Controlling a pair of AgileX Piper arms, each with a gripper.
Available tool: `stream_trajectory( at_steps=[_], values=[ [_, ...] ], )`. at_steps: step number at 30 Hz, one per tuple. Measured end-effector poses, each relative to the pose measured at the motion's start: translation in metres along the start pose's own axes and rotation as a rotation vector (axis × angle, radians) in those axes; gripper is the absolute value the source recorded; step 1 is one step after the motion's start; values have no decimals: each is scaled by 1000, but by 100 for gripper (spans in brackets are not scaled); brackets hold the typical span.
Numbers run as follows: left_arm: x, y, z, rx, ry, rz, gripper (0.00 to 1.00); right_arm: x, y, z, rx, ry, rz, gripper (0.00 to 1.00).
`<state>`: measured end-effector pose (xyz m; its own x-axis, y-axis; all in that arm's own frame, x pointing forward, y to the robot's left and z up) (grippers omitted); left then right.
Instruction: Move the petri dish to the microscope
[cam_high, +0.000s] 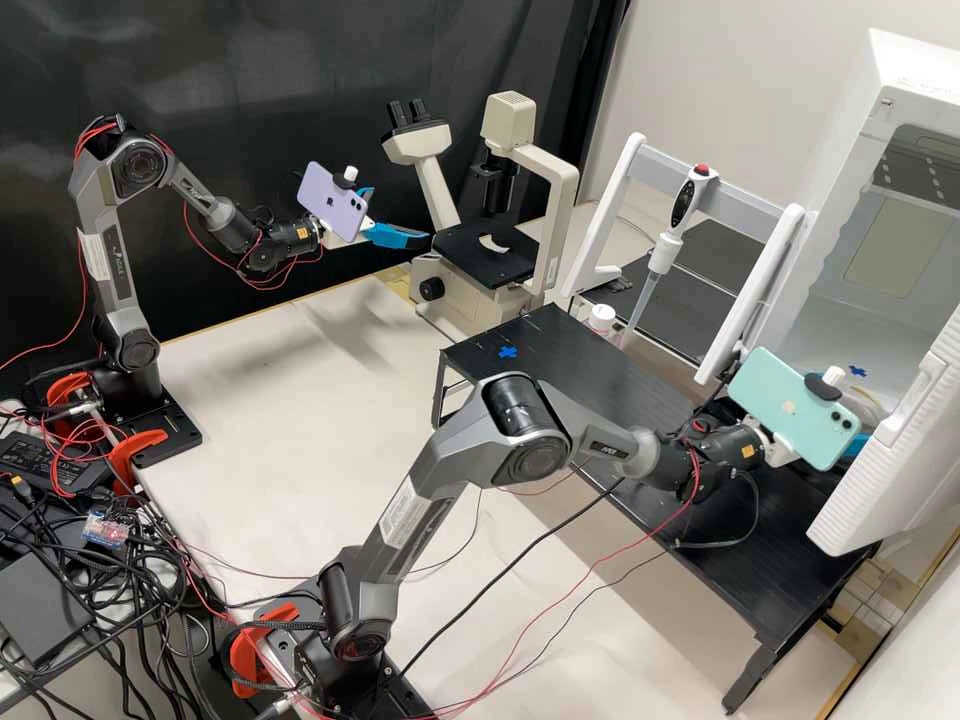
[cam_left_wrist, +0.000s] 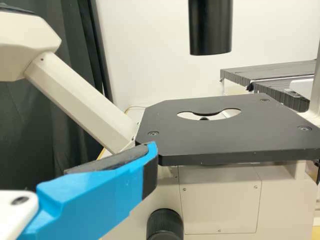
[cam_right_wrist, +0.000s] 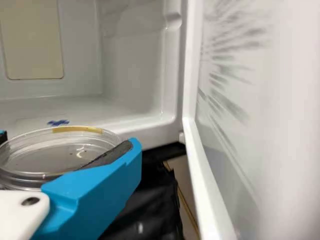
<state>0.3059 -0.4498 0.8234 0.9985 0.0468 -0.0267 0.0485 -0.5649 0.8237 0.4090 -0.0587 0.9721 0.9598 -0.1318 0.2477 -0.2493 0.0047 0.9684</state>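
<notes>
Petri dish (cam_right_wrist: 45, 157) between the 2 fingers (cam_right_wrist: 100, 185) of the right claw (cam_high: 780, 453), seemingly held.

High view downward; left wrist close, sharing microscope (cam_left_wrist: 210, 142); right facing cabinet (cam_right_wrist: 135, 65).

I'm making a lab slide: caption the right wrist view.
Right gripper holding a clear petri dish before an open white chamber.

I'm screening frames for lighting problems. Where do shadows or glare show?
High view: a soft shadow, likely the left arm's, on the pale bench top; right wrist view: small glints on the petri dish, and grey streaks on the white door, reflections or smears, unclear; left wrist view: no strong glare on the microscope stage.
</notes>
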Motion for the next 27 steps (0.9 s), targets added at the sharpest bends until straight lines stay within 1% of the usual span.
stream_trajectory(
  at_steps=[3, 4, 5, 7, 8, 9, 11, 13, 14, 15, 17, 18, 20, 21, 22, 24, 25, 27],
  values=[
    [0, 0, 0, 0, 0, 0, 100, -21, 7, -1, 5, 13, 26, 0],
    [0, 0, 0, 0, 0, 0, 100, -25, 8, -3, 9, 22, 32, 0],
    [0, 0, 0, 0, 0, 0, 100, -37, 8, -6, 19, 45, 47, 0],
    [0, 0, 0, 0, 0, 0, 100, -59, 2, -9, 26, 58, 38, 0],
    [0, 0, 0, 0, 0, 0, 100, -70, 3, -16, 25, 82, 45, 0],
    [0, 0, 0, 0, 0, 0, 100, -81, -1, -20, 24, 100, 36, 0],
    [0, 0, 0, 0, 0, 0, 100, -95, -2, -33, 21, 162, 47, 0],
    [0, 0, 0, 0, 0, 0, 100, -113, -10, -43, 43, 193, 30, 0],
    [0, 0, 0, 0, 0, 0, 100, -125, -15, -54, 59, 227, 15, 0],
    [0, 0, 0, 0, 0, 0, 100, -135, -22, -59, 66, 240, -11, 0],
    [0, 0, 0, 0, 0, 0, 100, -156, -33, -79, 50, 328, -66, 0],
    [0, 0, 0, 0, 0, 0, 100, -160, -37, -83, 45, 350, -83, 0],
    [0, 0, 0, 0, 0, 0, 100, -170, -46, -94, 66, 382, -114, 0],
    [0, 0, 0, 0, 0, 0, 100, -180, -57, -103, 84, 409, -144, 0],
    [0, 0, 0, 0, 0, 0, 100, -184, -60, -108, 88, 425, -155, 0],
    [0, 0, 0, 0, 0, 0, 100, -195, -73, -120, 77, 475, -202, 0],
    [0, 0, 0, 0, 0, 0, 100, -200, -79, -127, 65, 503, -224, 0],
    [0, 0, 0, 0, 0, 0, 100, -205, -88, -138, 66, 518, -242, 0]
  ],
)
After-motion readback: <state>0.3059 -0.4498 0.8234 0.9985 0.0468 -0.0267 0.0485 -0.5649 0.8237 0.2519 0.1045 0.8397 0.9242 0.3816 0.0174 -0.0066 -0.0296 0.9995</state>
